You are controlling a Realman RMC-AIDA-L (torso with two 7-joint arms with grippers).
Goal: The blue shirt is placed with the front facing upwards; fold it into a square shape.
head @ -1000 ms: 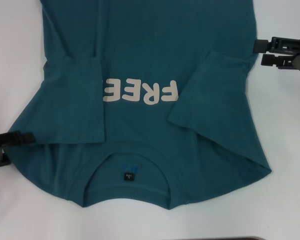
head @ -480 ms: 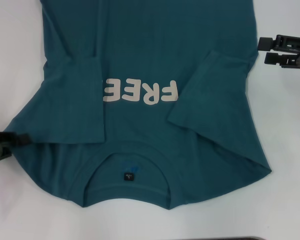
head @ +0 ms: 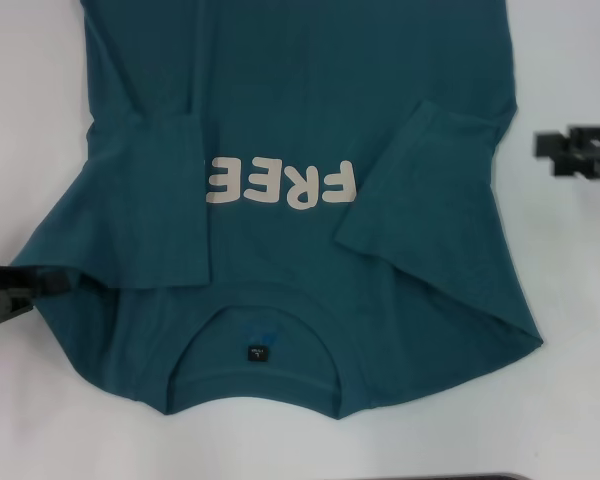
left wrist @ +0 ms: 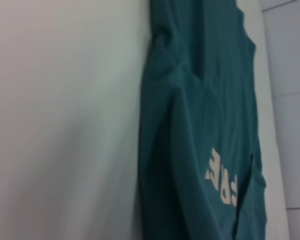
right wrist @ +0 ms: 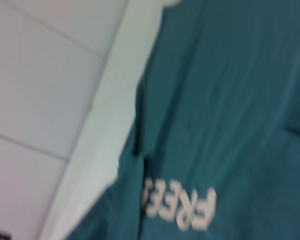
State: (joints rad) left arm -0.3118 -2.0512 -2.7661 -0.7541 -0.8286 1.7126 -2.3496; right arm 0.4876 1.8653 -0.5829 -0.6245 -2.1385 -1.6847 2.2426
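The blue shirt [head: 300, 130] lies mostly flat on the white table, front up, with cream "FREE" lettering [head: 280, 185] and the neckline with its black tag [head: 256, 353] toward me. Both sleeves are folded inward over the chest: the left sleeve [head: 160, 200] and the right sleeve [head: 400, 190]. My left gripper [head: 10, 292] sits low at the shirt's left shoulder edge, nearly closed and touching the cloth's border. Off the shirt's right side, my right gripper [head: 558, 155] hovers open with nothing in it. The wrist views show the shirt [left wrist: 200, 125] [right wrist: 230, 100], the white table and grey tiles, with no fingers.
The white table [head: 570, 300] shows on both sides of the shirt and in front of the collar. A dark edge [head: 440, 477] runs along the table's near side. The shirt's hem runs out of the head view at the far side.
My right gripper has moved away from the shirt, to the right and nearer to me. The left gripper has risen slightly. The shirt's left shoulder edge has been lifted a little; the rest has not shifted.
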